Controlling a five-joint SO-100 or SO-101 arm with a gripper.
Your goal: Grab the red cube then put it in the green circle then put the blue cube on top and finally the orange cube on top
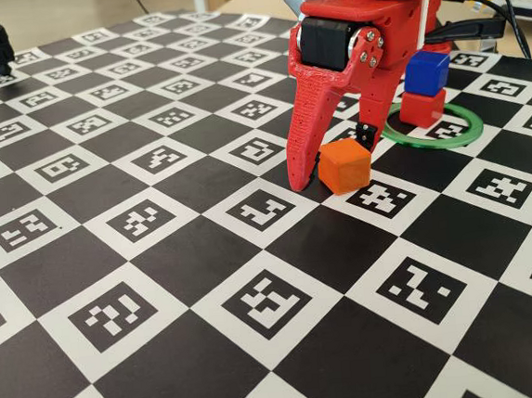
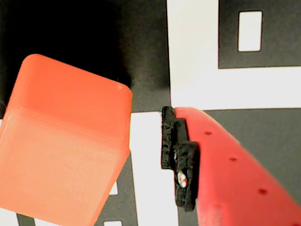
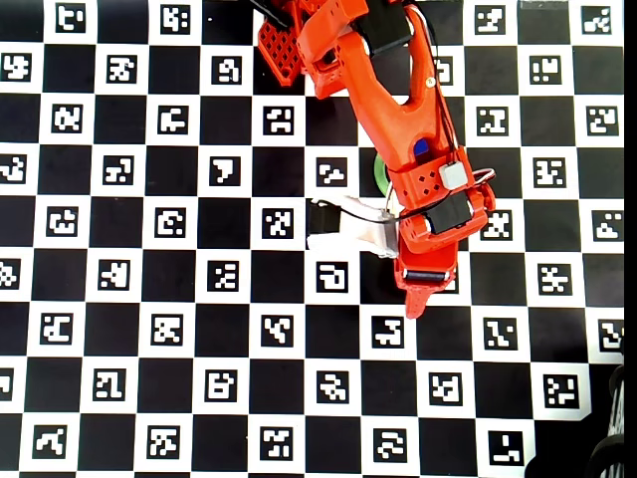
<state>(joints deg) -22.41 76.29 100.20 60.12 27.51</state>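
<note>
- Straddling the orange cube [image 1: 344, 166], the gripper [image 1: 331, 167] has its jaws spread wide, one long red finger [image 1: 303, 131] on the cube's left in the fixed view and the black-padded one just behind its right edge.
- In the wrist view there's a clear gap between the cube [image 2: 66, 141] and the black pad [image 2: 181, 157], so nothing is grasped.
- The orange cube sits on the checkered board [image 1: 160, 264], near the green circle [image 1: 465, 131] but outside it.
- Inside that ring, the blue cube [image 1: 426, 72] is stacked on the red cube [image 1: 422, 108].
- From overhead, the arm [image 3: 398, 129] covers the stack; only a sliver of green [image 3: 379, 171] and blue [image 3: 420, 149] peeks out.
</note>
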